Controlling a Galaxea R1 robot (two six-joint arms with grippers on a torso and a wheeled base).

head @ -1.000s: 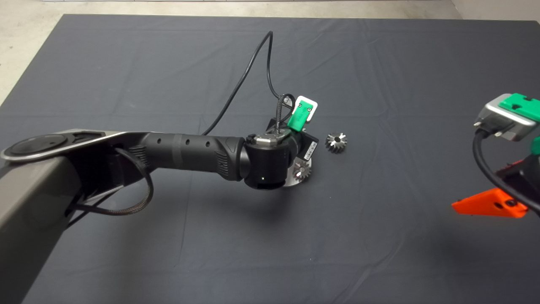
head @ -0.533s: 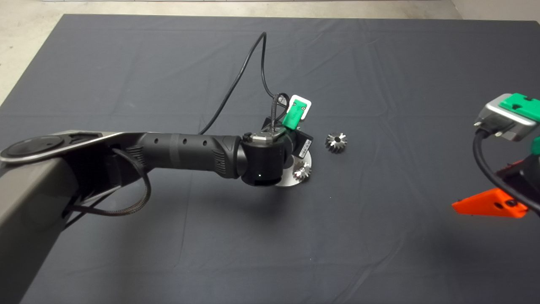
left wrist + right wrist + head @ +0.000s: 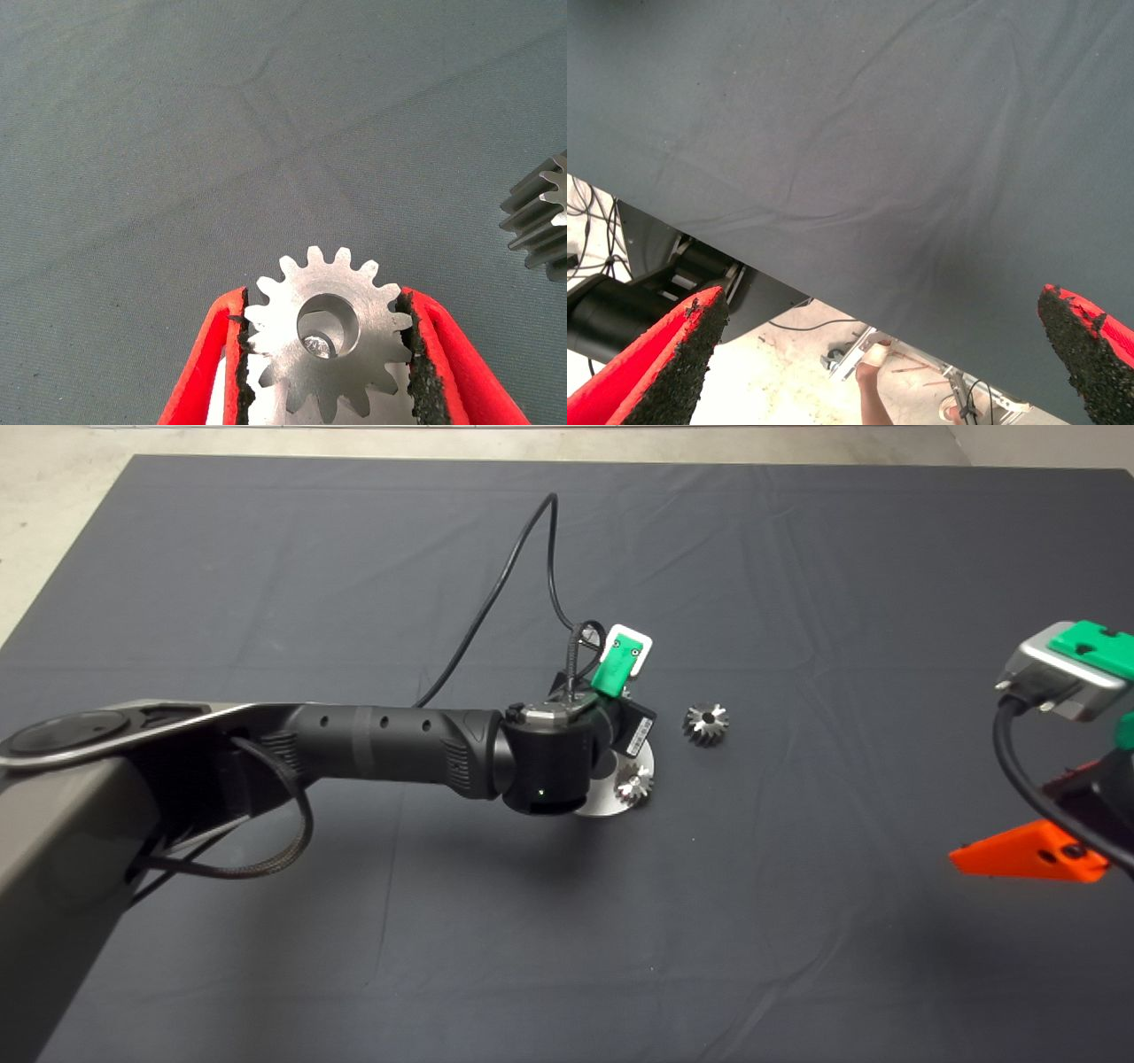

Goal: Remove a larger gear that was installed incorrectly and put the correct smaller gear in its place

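— Leftward, a little: the left arm [image 3: 381, 740] has slid that way since a second ago, so more of the steel disc [image 3: 602, 802] shows past its wrist. Neither gear on the head view has shifted.

— What does the left gripper [image 3: 323, 305] hold?

— The small gear [image 3: 323, 341], flat face toward the wrist camera. Both black pads [image 3: 244, 354] press on its teeth, one on each side, and the jaws are closed just to its width. Something shiny glints through its bore.

— And the big gear [image 3: 706, 724]?

— Lying loose on the mat [image 3: 354, 558], near the disc but apart from it, on the side toward the right arm. The left wrist view catches its long dark teeth [image 3: 539, 221] at the edge, clear of the fingers.

— There's a silver gear [image 3: 633, 786] on the disc's rim, right beside the wrist.

— Yes. Whether that is the gripped one, I cannot tell; the wrist hides the fingers from above.

— Right gripper [image 3: 881, 301]?

— Parked at the mat's right edge, jaws wide with nothing between them. Its camera sees the mat's border, floor beyond, and a person's leg [image 3: 871, 398].

— The black cable [image 3: 496, 593]?

— Loops up from the left wrist and down behind the left forearm.
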